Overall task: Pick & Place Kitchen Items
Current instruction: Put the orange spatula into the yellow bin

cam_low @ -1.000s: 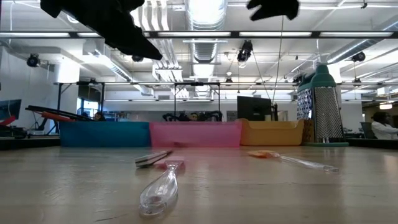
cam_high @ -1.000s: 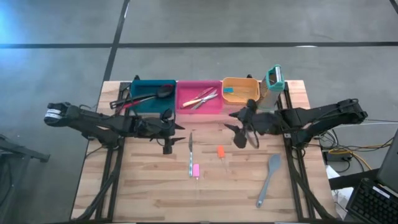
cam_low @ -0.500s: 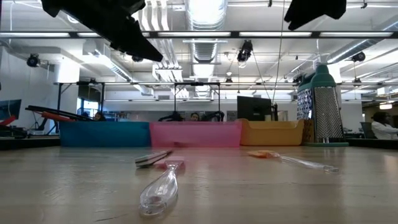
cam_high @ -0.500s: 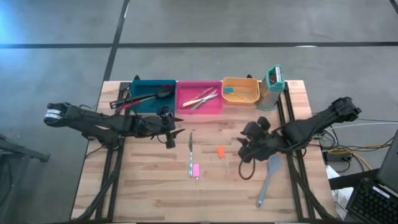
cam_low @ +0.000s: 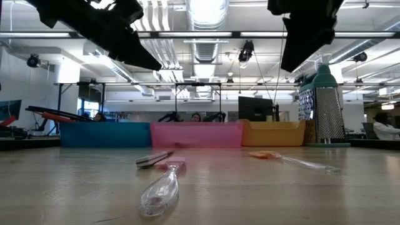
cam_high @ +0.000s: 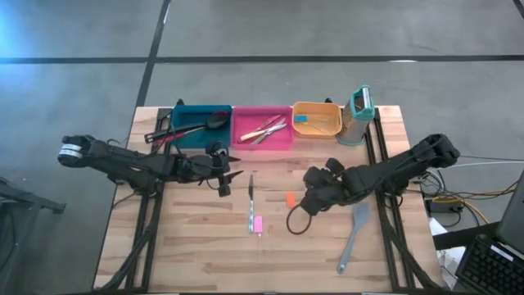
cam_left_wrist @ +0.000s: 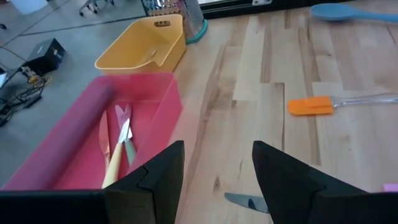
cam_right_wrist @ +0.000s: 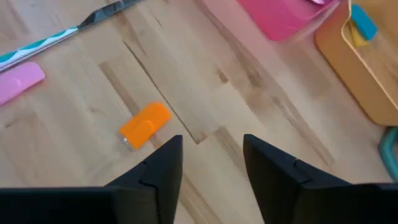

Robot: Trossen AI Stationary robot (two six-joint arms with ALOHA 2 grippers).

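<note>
While our left pincer (cam_high: 223,170) hangs released over bare wood just in front of the teal bin (cam_high: 201,124), our right pincer (cam_high: 309,199) hovers released, the orange-headed utensil (cam_high: 290,200) just beside its tips toward table centre. Farther that way lies the pink-handled knife (cam_high: 253,205); the grey spatula (cam_high: 354,236) lies off to the right, nearer the table's front. Cutlery (cam_high: 265,129) sits in the pink bin (cam_high: 262,141) beyond both pincers.

High view straight down; low view level across table (cam_low: 262,187); wrist views close, both sharing orange-headed utensil (cam_right_wrist: 145,124).
</note>
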